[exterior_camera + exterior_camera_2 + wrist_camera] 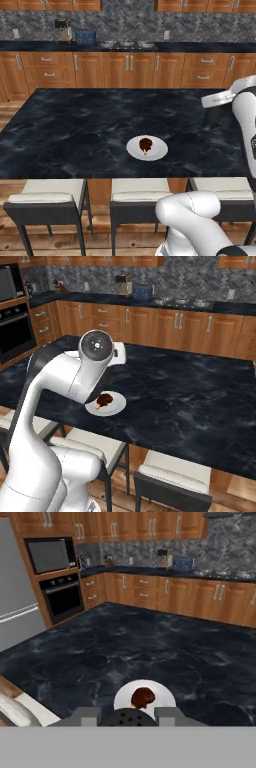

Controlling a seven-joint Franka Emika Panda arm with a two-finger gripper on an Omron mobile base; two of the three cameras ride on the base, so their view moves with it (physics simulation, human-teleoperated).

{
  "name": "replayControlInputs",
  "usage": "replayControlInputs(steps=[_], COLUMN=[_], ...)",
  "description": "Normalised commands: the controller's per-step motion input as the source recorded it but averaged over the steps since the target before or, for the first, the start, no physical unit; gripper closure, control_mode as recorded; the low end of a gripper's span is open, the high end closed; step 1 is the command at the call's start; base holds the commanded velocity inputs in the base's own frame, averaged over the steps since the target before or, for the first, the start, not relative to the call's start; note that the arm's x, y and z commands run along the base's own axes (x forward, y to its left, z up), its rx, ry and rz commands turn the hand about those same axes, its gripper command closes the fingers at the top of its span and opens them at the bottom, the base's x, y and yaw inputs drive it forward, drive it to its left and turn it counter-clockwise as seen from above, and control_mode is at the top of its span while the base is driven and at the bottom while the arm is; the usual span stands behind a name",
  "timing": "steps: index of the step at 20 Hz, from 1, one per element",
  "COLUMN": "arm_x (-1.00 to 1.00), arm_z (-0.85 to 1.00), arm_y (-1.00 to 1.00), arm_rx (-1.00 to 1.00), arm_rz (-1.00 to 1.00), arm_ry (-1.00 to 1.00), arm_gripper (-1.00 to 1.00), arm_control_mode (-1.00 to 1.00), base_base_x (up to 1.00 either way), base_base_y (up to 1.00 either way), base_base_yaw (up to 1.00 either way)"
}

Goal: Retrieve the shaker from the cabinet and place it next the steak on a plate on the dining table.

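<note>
**A:** So where's the shaker (pixel 131 717) right now?

**B:** In the hand view it's a dark round thing with a dotted top, sitting right between the two grey fingers (pixel 89 715) of the tool (pixel 131 718). The tool is closed down tight on it, so it has hold of the shaker.

**A:** And the plate?

**B:** The white plate (pixel 159 150) sits on the black marble counter (pixel 75 130), near the edge with the stools (pixel 47 197). The steak (pixel 145 145) is a little dark lump on it. From the hand view the plate (pixel 165 694) is just past the shaker, steak (pixel 143 697) on top. The shaker is up in the tool, not on the counter.
</note>
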Motion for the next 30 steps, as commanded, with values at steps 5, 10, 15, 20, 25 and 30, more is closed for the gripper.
replayControlInputs(steps=[5,10,15,20,25,30], arm_x=[0.33,0.28,0.17,0.08,0.00,0.04], arm_z=[-0.20,-0.55,-0.50,-0.38,-0.29,-0.24], arm_y=[-0.29,-0.15,-0.07,0.00,-0.04,-0.08], arm_rx=[0.00,0.00,0.00,0.00,0.00,0.00], arm_rz=[0.12,0.21,0.25,0.22,0.10,0.05], arm_ry=[-0.01,-0.06,-0.01,0.00,-0.05,-0.20], arm_gripper=[1.00,1.00,1.00,1.00,1.00,1.00], arm_control_mode=[-1.00,-1.00,-1.00,-1.00,-1.00,-1.00], base_base_x=[0.00,0.00,0.00,0.00,0.00,0.00], base_base_y=[0.00,0.00,0.00,0.00,0.00,0.00], base_base_yaw=[0.00,0.00,0.00,0.00,0.00,0.00])
